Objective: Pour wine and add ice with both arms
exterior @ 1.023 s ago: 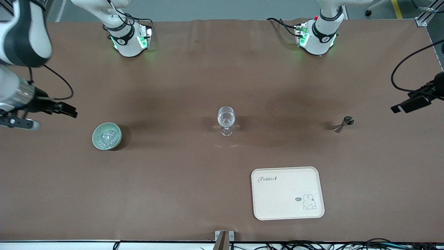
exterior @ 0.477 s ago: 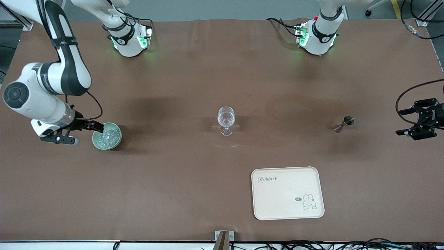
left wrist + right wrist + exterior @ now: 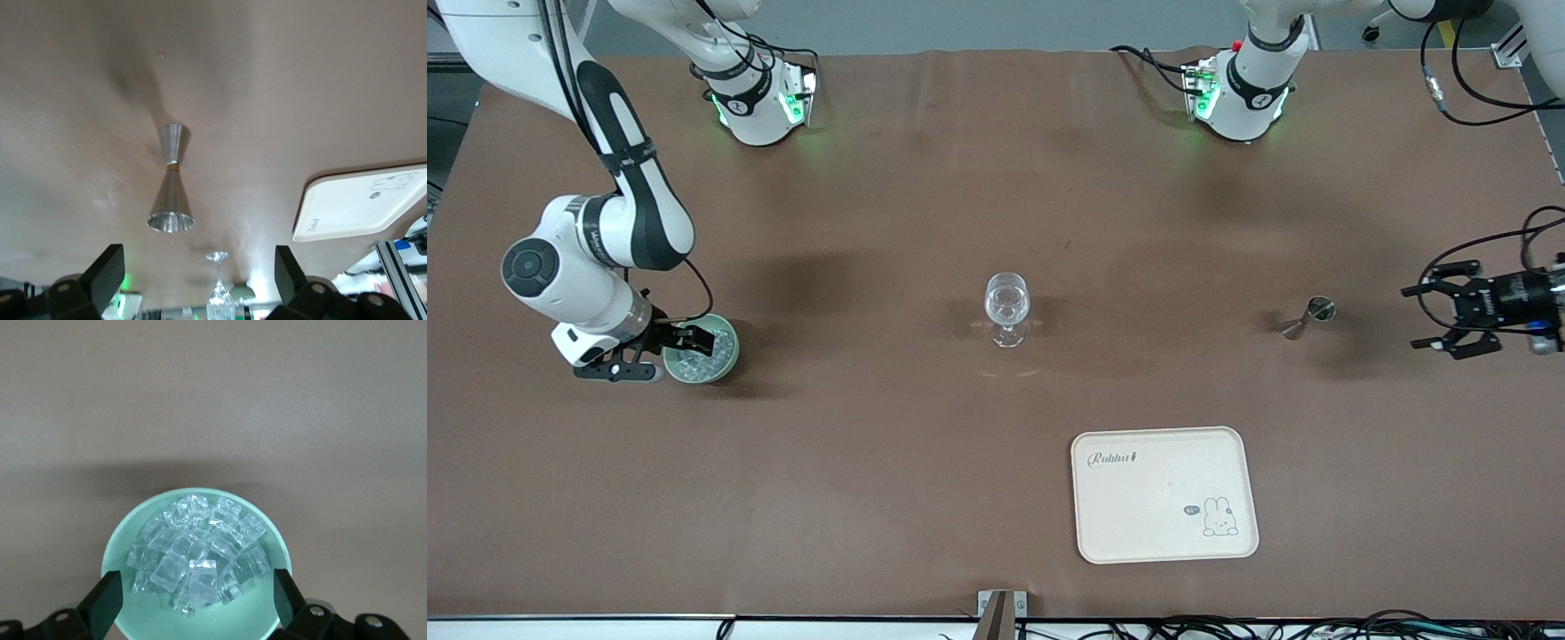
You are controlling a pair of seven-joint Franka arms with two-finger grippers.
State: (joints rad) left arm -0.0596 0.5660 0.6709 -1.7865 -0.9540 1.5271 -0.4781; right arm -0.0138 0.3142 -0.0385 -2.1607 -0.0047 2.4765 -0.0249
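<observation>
Clear ice (image 3: 197,553) chunks are heaped in a pale green bowl (image 3: 725,354) toward the right arm's end of the table. My right gripper (image 3: 694,342) hangs just over that bowl (image 3: 270,530), open (image 3: 195,603), its fingertips (image 3: 107,600) apart above the rim. A clear stemmed glass (image 3: 1007,307) stands mid-table. A metal jigger (image 3: 1307,317) stands toward the left arm's end. My left gripper (image 3: 1414,317) is still well above the table, open (image 3: 198,273) and pointing at the jigger (image 3: 172,183), a gap away. The wine is out of view.
A cream tray with a rabbit drawing (image 3: 1165,444) lies nearer the front camera than the jigger, and its corner (image 3: 360,207) shows in the left wrist view. Both arm bases stand along the table's back edge.
The right arm swung in from the table's end and lowered its gripper over the ice bowl. The left gripper came in and down toward the jigger. Both stayed open.
</observation>
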